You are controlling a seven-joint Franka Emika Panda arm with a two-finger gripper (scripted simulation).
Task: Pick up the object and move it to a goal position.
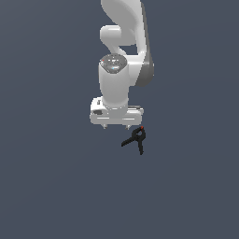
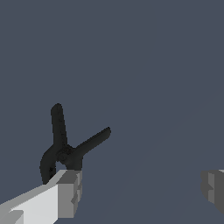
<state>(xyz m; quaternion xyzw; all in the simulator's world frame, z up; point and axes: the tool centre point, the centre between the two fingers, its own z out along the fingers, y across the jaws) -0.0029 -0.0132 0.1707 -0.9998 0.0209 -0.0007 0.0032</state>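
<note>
One clamp (image 2: 65,146) beside one finger (image 2: 65,192), outside wide-spread jaws.

Both renders are evenly and rather dimly lit, with a flat slate-blue ground that shows no cast shadows. Light seems to fall from above: the white arm (image 1: 122,56) carries a soft highlight on its rounded joint and grey shading down its exterior-view right side. The black clamp (image 1: 136,139) reads nearly as a silhouette (little surface detail). Edges look slightly soft and low-resolution; no glare, no edge distortion.
</note>
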